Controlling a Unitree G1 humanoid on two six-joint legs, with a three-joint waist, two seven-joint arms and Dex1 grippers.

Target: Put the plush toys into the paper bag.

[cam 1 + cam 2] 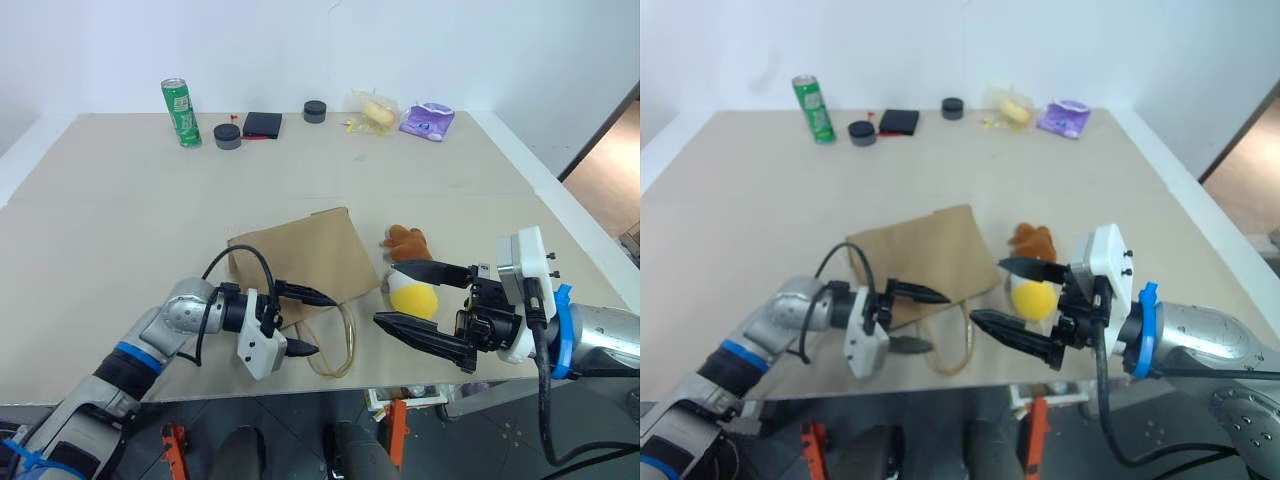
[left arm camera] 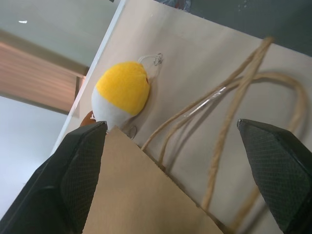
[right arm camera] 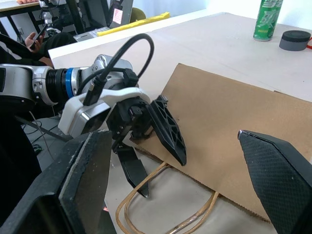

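1. A beige table is standing against a white wall.
2. A green can, two dark discs, a black case, a clear packet and a purple pouch are lining its far edge.
3. The paper bag is lying flat, handles facing the near edge; the yellow-and-white plush and brown bear are sitting just beside it.
4. The left gripper is gaping at the bag's mouth; the right gripper, spread wide, is hovering around the yellow plush.
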